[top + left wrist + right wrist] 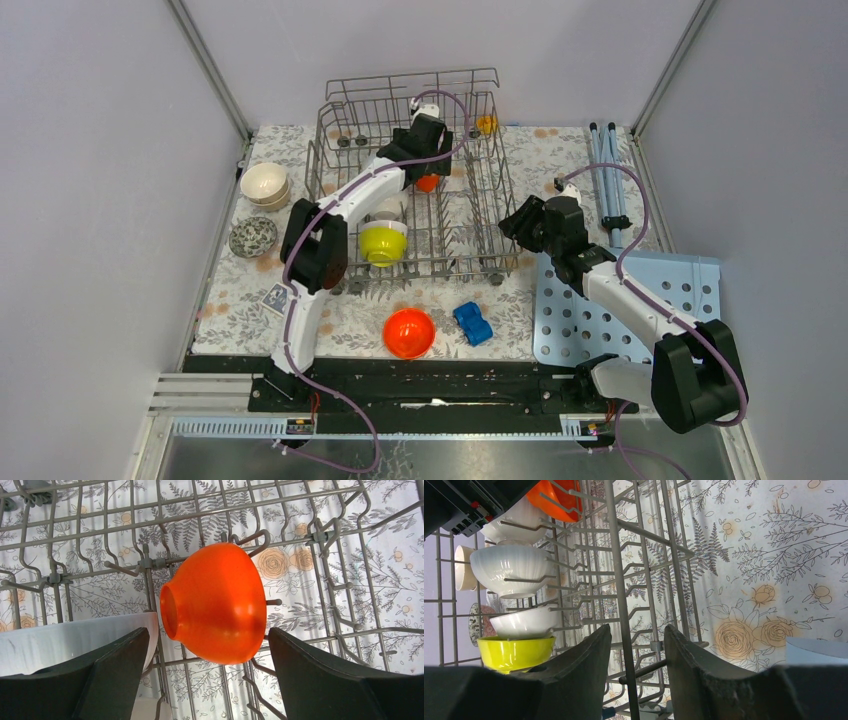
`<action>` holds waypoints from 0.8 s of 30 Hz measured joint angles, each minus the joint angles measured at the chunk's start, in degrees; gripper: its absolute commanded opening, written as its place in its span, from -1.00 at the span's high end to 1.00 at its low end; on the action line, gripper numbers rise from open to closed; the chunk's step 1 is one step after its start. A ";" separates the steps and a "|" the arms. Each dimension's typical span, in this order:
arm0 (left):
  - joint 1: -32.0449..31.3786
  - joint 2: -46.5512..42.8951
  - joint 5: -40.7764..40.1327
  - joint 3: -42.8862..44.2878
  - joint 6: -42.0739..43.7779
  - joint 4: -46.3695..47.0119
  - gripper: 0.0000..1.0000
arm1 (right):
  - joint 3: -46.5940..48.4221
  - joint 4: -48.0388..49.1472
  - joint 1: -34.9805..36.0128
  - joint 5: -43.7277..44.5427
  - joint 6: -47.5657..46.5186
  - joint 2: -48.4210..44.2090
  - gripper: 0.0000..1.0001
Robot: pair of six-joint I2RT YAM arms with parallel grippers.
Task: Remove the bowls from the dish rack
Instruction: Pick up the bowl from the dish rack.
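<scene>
Bowls stand outside the dish rack [415,85] at the far left of the surface [335,315]: a cream stack [266,185] and, nearer, a patterned bowl [253,237]. Inside the grey wire rack the left arm reaches toward the back, and the left fingers [115,675] are spread wide, pinching nothing. The orange bowl [215,605] they face is propped on its side among the tines, just ahead of the tips and partly between them. Its small foot points toward the left finger and its rim toward the right one, so its axis runs across the gap, along the line of closing. A close from here would, I judge, meet foot and rim, and the smooth glossy wall may slip. A white bowl [75,645] lies just beside the left finger. Nearer the rack's front sit a ribbed white bowl [514,570] and a yellow-green bowl [514,652]. On the surface in front lie a second orange bowl [408,332] and a blue toy car [473,323]. Further right, the right fingers [574,680] are partly spread at the rack's right side, with a thin upright wire between them and a gap showing beside it, so they clamp nothing. The left arm is plainly nearer the orange bowl. A light-blue perforated board [620,310] lies at the far right
</scene>
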 measured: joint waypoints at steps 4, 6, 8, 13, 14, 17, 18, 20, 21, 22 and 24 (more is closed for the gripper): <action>0.00 0.13 0.68 0.68 -0.04 -0.13 -0.88 | 0.00 0.00 0.00 -0.04 -0.02 0.00 -0.02; 0.04 0.55 1.03 1.44 -0.02 -0.59 -0.88 | 0.00 0.00 0.00 -0.04 -0.02 0.00 -0.03; 0.11 1.11 1.14 2.21 -0.02 -1.05 -0.88 | 0.00 0.00 0.00 -0.07 -0.02 0.00 -0.03; 0.42 2.95 1.16 3.65 -0.02 -2.08 -0.86 | 0.00 0.00 0.00 -0.09 -0.02 0.00 -0.03; 0.42 3.26 1.11 4.02 -0.02 -2.25 -0.86 | 0.00 0.00 0.00 -0.09 -0.02 0.00 -0.03; 0.48 3.91 1.05 5.11 0.07 -2.95 -0.84 | 0.00 0.00 0.00 -0.09 -0.02 0.00 -0.03; 0.48 4.00 1.03 5.27 0.09 -3.06 -0.83 | 0.00 0.00 0.00 -0.09 -0.02 0.00 -0.03; 0.48 4.33 1.01 5.57 0.20 -3.10 -0.80 | 0.00 0.00 0.00 -0.09 -0.02 0.00 -0.03; 0.48 4.50 1.01 5.73 0.24 -3.10 -0.79 | 0.00 0.00 0.00 -0.09 -0.02 0.00 -0.03; 0.48 4.76 1.01 5.92 0.31 -3.08 -0.77 | 0.00 0.00 0.00 -0.09 -0.02 0.00 -0.03; 0.52 5.46 0.92 6.29 0.48 -3.04 -0.72 | 0.00 0.00 0.00 -0.09 -0.02 0.00 -0.03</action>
